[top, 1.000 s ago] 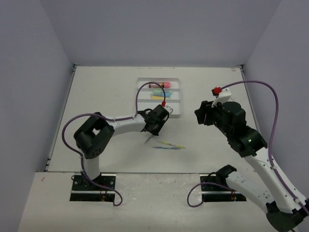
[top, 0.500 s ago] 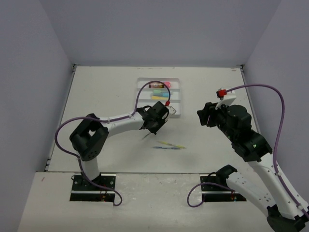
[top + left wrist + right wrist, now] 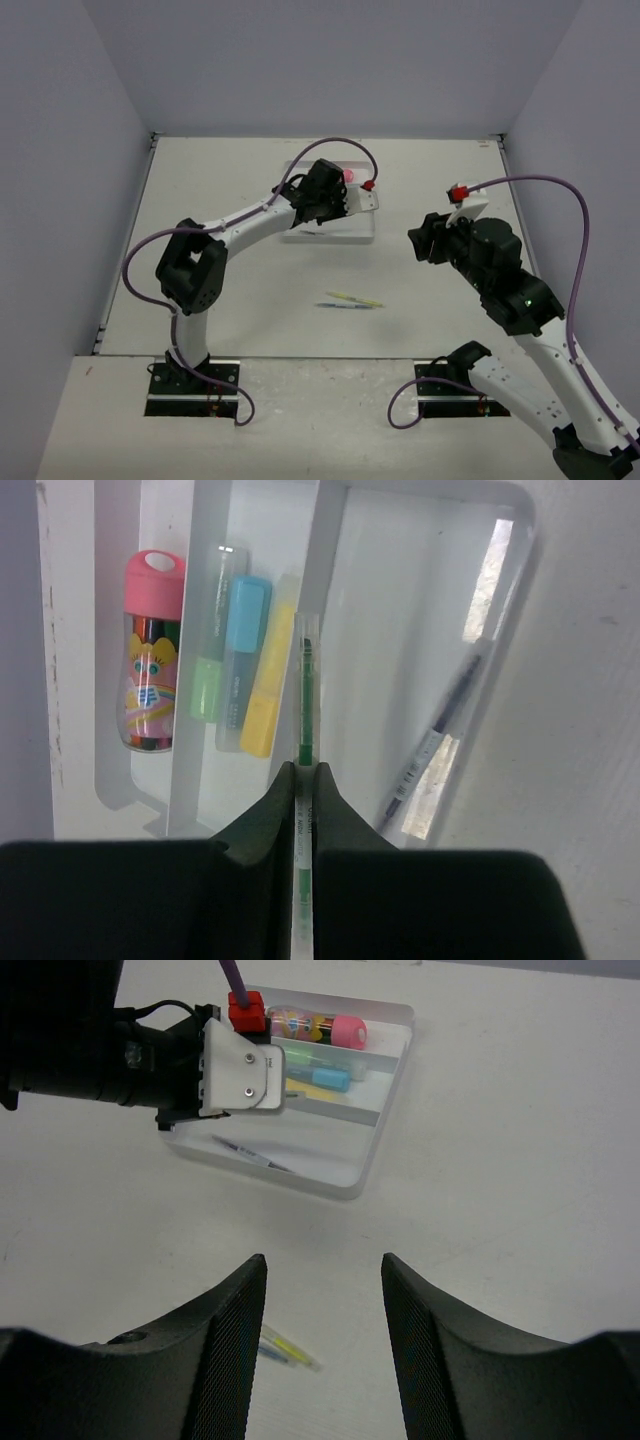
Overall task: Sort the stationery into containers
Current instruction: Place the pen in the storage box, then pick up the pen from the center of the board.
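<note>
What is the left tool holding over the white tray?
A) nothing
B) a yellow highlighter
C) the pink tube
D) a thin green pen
D: the left wrist view shows the left tool shut on a thin green pen, while the pink tube and yellow highlighter lie in the tray.

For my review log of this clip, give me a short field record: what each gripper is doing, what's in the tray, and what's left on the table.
left gripper: shut on a green pen, over the tray
right gripper: open, empty, away from the tray
tray, outer compartment: pink tube
tray, middle compartment: green, blue and yellow highlighters
tray, other outer compartment: dark pen
table: two thin pens, side by side
</note>
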You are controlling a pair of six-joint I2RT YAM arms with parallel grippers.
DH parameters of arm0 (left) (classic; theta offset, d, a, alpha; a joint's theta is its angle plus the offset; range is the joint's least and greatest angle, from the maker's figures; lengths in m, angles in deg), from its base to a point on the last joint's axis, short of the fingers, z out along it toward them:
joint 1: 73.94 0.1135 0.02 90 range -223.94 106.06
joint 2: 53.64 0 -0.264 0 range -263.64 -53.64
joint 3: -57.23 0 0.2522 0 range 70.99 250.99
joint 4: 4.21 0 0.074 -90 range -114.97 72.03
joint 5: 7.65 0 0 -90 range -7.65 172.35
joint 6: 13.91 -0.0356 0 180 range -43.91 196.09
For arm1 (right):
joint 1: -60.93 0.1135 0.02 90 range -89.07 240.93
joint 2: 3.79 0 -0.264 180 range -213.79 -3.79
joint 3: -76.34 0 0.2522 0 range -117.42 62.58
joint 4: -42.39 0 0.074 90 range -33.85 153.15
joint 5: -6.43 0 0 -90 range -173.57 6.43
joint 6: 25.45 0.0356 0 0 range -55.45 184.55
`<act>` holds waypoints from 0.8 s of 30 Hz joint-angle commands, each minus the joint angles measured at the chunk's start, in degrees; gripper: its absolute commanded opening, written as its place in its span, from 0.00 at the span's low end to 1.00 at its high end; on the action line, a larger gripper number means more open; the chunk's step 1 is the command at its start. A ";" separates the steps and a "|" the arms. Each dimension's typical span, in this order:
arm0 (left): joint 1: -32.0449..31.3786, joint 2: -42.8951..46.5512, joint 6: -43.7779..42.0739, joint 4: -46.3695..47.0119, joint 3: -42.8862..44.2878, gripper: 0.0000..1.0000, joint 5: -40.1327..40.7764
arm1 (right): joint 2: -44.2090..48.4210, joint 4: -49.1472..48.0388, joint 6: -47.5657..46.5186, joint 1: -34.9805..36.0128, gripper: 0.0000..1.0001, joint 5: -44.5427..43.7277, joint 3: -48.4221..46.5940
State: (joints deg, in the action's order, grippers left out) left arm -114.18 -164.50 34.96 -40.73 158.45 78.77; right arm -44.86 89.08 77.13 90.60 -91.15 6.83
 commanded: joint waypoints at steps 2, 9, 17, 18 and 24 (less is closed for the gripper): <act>1.74 -3.86 -8.13 -0.86 5.13 0.21 -5.62 | 0.45 -1.02 -0.97 0.04 0.51 1.49 -0.31; 1.80 -2.23 -6.18 -2.28 3.57 0.57 -8.03 | -2.24 0.43 -2.57 0.04 0.53 5.08 0.61; 3.22 12.04 16.45 3.01 1.60 1.00 15.45 | -17.47 7.21 -9.79 11.34 0.52 14.73 -1.14; 3.86 15.16 25.28 5.00 -0.49 1.00 21.70 | -19.94 7.75 -10.06 12.91 0.51 13.21 -1.30; 8.79 33.74 50.96 1.11 -14.60 1.00 30.91 | -33.15 6.00 -10.64 21.41 0.47 5.40 -3.49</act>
State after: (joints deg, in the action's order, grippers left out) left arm -108.22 -141.61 65.55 -40.03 150.90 100.28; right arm -72.97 94.43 68.79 107.88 -80.30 6.57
